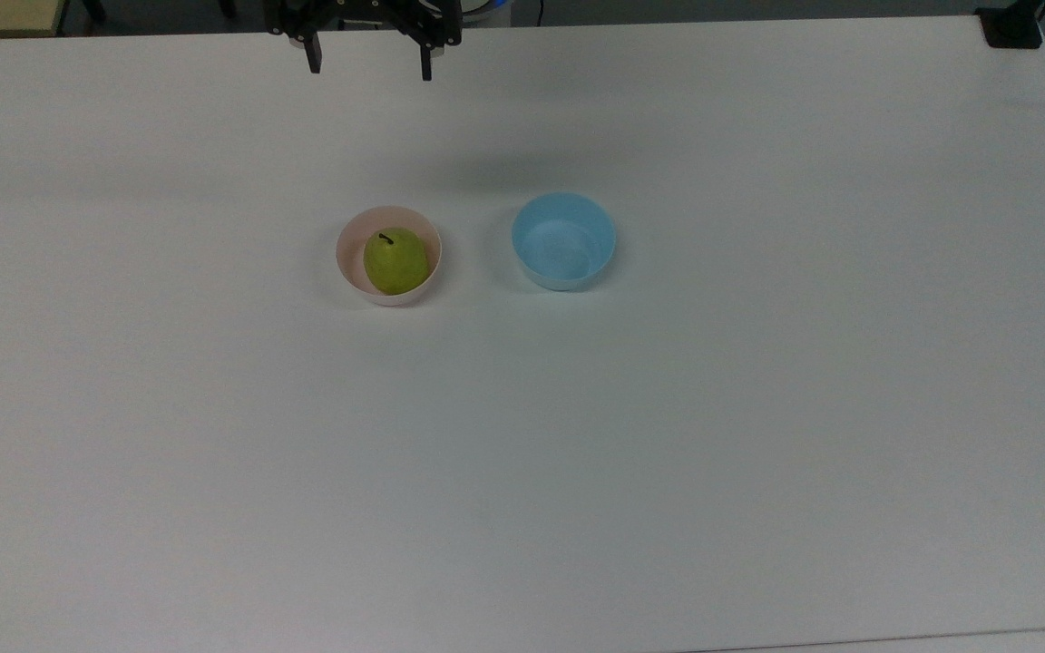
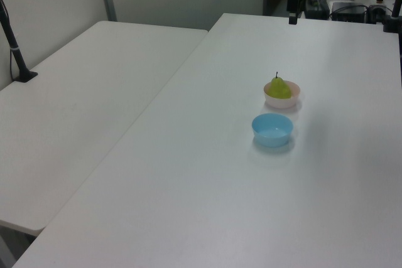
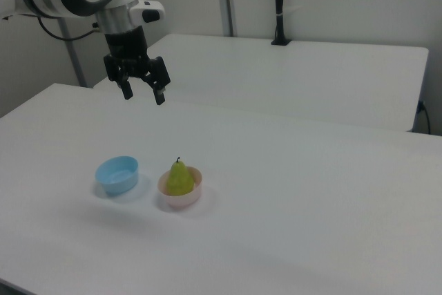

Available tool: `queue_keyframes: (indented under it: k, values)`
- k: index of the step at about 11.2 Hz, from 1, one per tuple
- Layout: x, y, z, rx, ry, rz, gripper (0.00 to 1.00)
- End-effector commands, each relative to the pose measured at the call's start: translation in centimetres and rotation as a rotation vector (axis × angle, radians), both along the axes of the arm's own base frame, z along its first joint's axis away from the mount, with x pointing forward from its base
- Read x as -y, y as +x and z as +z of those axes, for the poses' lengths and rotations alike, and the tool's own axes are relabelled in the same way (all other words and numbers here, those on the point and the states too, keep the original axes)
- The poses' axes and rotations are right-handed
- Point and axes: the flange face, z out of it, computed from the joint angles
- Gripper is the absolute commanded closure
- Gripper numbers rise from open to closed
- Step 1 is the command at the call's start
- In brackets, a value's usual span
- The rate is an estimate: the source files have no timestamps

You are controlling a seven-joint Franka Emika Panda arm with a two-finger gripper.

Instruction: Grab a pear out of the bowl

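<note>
A yellow-green pear [image 1: 395, 260] with a short dark stem stands upright in the pale pink bowl [image 1: 347, 263] near the table's middle; the same pear [image 3: 179, 177] and pink bowl [image 3: 181, 200] appear in the right view, and the pear [image 2: 280, 87] in its bowl [image 2: 280, 100] in the left view. My gripper [image 1: 368, 69] hangs open high above the table's far edge in the top view, well away from the bowl. In the right view the gripper [image 3: 143, 94] hovers above and to the left of the bowl, its fingers spread with nothing between them.
A light blue bowl [image 1: 563, 240] with nothing in it stands to the right of the pink bowl in the top view. The white table [image 1: 522, 453] stretches wide on all sides. A second white table [image 2: 81, 105] adjoins it on the left view's left.
</note>
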Motion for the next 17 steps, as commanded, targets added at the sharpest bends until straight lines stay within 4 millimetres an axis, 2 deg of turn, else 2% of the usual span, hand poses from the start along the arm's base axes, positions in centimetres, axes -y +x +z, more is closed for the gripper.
queue_keyframes:
  k: [1, 13, 17]
  values:
    - [-0.1, -0.8, 0.3, -0.018, 0.014, -0.011, 0.00]
    - [-0.1, -0.4, -0.2, -0.011, 0.013, 0.006, 0.00]
    - [0.0, 0.3, -1.7, -0.002, 0.015, 0.166, 0.00]
